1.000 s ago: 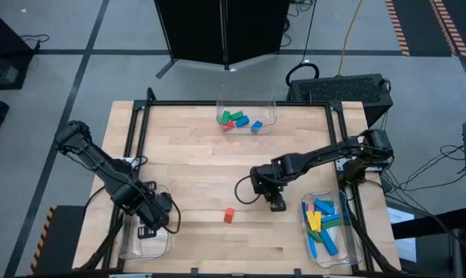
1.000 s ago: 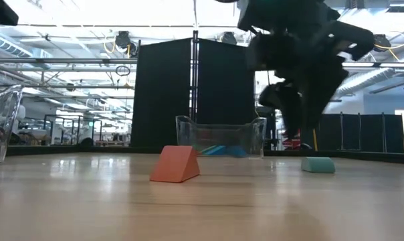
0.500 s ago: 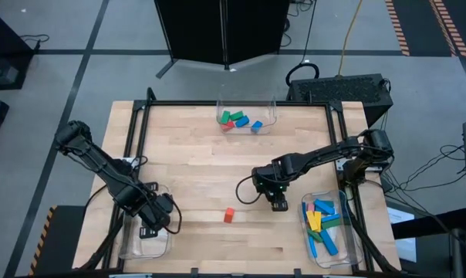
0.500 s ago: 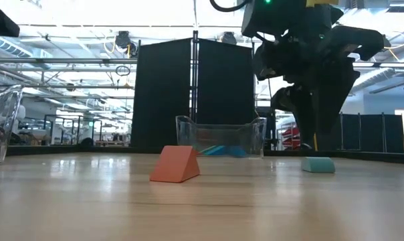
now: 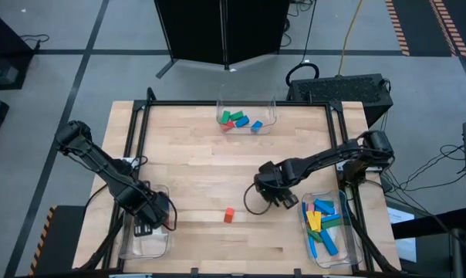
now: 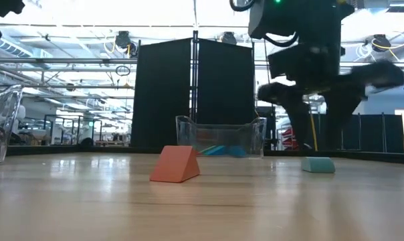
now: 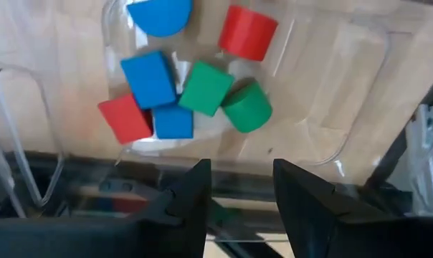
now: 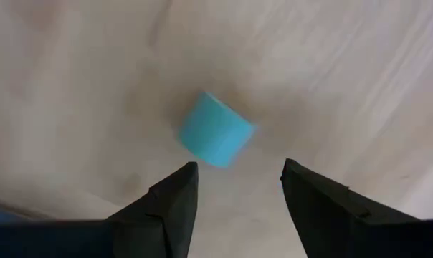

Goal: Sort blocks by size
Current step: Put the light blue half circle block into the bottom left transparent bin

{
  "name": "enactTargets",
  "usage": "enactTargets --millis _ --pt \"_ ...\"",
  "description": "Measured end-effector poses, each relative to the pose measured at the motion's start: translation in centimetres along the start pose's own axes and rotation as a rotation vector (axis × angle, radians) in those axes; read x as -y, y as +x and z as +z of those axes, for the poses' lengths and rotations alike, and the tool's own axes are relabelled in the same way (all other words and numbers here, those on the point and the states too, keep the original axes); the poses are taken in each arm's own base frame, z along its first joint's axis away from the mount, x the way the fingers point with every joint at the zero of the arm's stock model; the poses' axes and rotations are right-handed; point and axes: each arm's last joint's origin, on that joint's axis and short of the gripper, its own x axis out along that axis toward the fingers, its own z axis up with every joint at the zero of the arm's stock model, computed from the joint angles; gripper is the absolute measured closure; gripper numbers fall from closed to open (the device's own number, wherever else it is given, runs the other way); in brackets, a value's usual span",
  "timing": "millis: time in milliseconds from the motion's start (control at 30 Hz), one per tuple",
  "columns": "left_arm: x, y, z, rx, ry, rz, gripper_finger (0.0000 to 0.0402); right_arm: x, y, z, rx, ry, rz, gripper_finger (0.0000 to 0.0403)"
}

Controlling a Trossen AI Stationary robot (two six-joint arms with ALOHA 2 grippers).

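Note:
A small cyan block (image 8: 215,140) lies on the wooden table (image 5: 202,170) right of centre. My right gripper (image 8: 238,175) hangs just above it, pointing down and open, with one finger on either side and clear of it. In the low view this gripper (image 6: 316,127) stands over the cyan block (image 6: 318,165). An orange-red wedge block (image 5: 228,215) rests on its flat base near the table's middle. My left gripper (image 7: 241,168) hovers open and empty over the near-left clear bin (image 5: 140,241), which holds several small blue, red and green blocks (image 7: 202,87).
A clear bin (image 5: 246,117) at the far edge holds several green, red and blue blocks. Another clear bin (image 5: 325,230) at the near right holds long blue, yellow, green and red bars. A black frame (image 5: 133,123) rims the table. Bare wood lies between the bins.
My right gripper has rolled about its downward axis above the cyan block, so that in the low view its two fingers now stand side by side. It has stayed over the block. The blocks have not moved.

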Motion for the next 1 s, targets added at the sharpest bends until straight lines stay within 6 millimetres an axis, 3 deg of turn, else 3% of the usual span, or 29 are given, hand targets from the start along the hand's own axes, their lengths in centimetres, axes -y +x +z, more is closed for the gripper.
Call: enactTargets --millis 133,233,767,1000 --pt "-0.1 0.0 -0.1 -0.007 -0.007 0.009 0.0252 -0.7 0.4 -0.2 -0.058 -0.316 -0.06 0.0203" --pt "-0.1 0.0 -0.1 -0.006 -0.007 0.009 0.0252 -1.0 0.7 -0.5 -0.088 -0.442 -0.075 0.0202" --pt "-0.1 0.0 -0.1 -0.017 0.019 -0.001 0.0252 -1.9 1.6 0.1 -0.051 -0.666 -0.139 0.0202" --pt "0.0 0.0 -0.1 -0.016 0.021 -0.005 0.0252 -2.9 3.5 0.7 -0.076 -0.717 -0.071 0.0202"
